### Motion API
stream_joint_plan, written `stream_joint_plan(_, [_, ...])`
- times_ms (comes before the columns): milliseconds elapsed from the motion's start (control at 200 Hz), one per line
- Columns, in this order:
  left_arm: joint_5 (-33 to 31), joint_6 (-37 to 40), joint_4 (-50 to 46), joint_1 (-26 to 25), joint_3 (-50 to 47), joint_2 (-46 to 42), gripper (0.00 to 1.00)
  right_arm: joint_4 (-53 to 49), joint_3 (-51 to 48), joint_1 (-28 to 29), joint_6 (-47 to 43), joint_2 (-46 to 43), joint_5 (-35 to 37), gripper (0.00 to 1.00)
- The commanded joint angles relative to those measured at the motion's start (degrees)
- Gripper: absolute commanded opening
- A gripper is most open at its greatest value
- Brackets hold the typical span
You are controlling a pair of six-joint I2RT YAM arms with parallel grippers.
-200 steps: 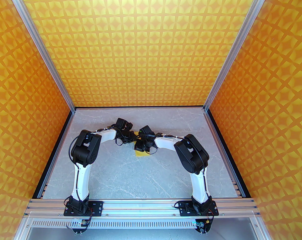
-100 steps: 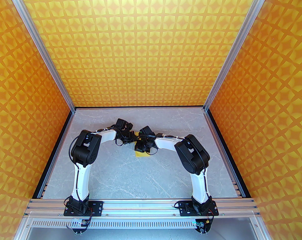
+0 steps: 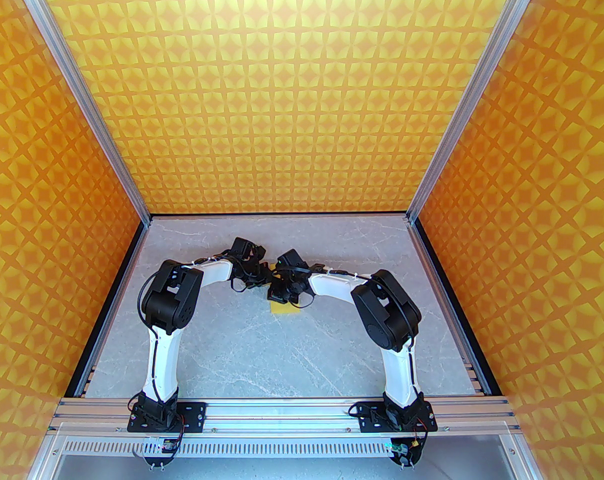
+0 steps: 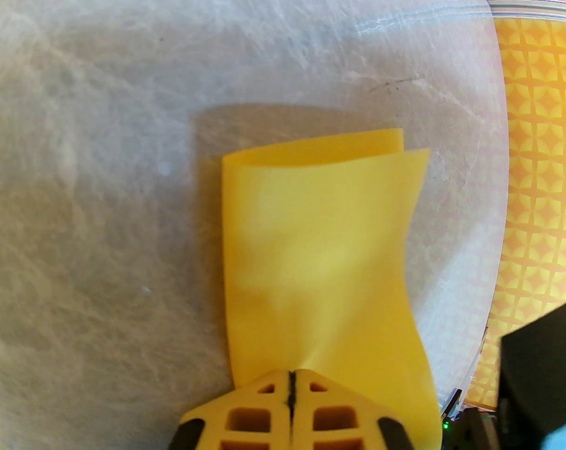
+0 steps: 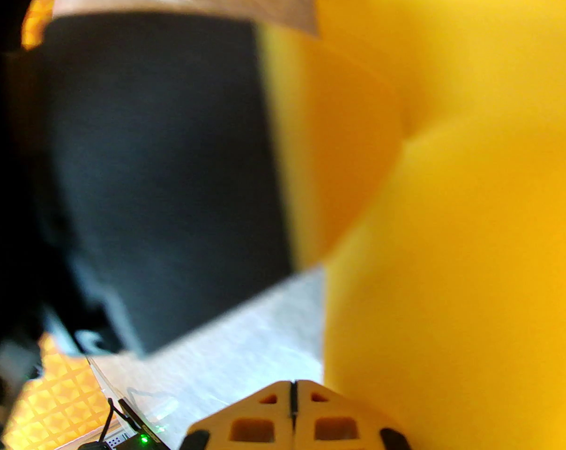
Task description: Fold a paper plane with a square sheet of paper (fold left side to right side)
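Note:
The square sheet of paper [image 4: 320, 251], plain bright yellow, lies doubled over on the grey marble table [image 3: 292, 358], its two free edges nearly meeting at the far end. My left gripper [image 4: 291, 377] is shut, pinching the sheet's near edge, where the paper puckers. From above, a small strip of the sheet [image 3: 284, 309] shows under the two wrists. My right gripper [image 5: 292, 387] is shut, with the blurred sheet [image 5: 451, 204] close against its right side. I cannot tell whether it pinches the paper. Both the left gripper [image 3: 263, 272] and right gripper [image 3: 280, 295] meet mid-table. A paper plane is out of view.
Orange-yellow star-patterned walls [image 3: 302, 93] close in the table at the back and on both sides, with aluminium posts at the corners. The left arm's black wrist [image 5: 161, 157] sits very close to the right gripper. Bare table lies between the arms' bases.
The right arm has edged slightly left and toward the back, covering a bit more of the sheet. The left arm has stayed nearly still.

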Motion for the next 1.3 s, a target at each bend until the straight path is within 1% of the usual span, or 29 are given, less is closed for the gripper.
stream_joint_plan(0, [-2.2, -0.3, -1.7, -0.6, -1.7, 0.9, 0.0, -0.9, 1.0, 0.5, 0.6, 2.2, -1.1, 0.0])
stream_joint_plan(285, [-2.3, -0.6, -1.8, -0.6, -1.5, 1.2, 0.0, -2.5, -1.1, 0.6, -1.2, 3.2, -1.1, 0.0])
stream_joint_plan(725, [-2.7, -0.9, -2.5, -0.6, -1.2, 1.5, 0.0, -4.9, -5.6, 3.0, -2.8, -0.8, -0.9, 0.0])
stream_joint_plan(1165, [-2.9, -0.8, -2.4, -0.6, -1.5, 1.3, 0.0, -1.2, -13.4, 4.4, 0.0, -4.8, -0.7, 0.0])
stream_joint_plan(1295, [-2.9, -0.7, -2.5, -0.6, -1.6, 1.0, 0.0, -1.1, -14.2, 4.5, 0.1, -5.8, -0.6, 0.0])
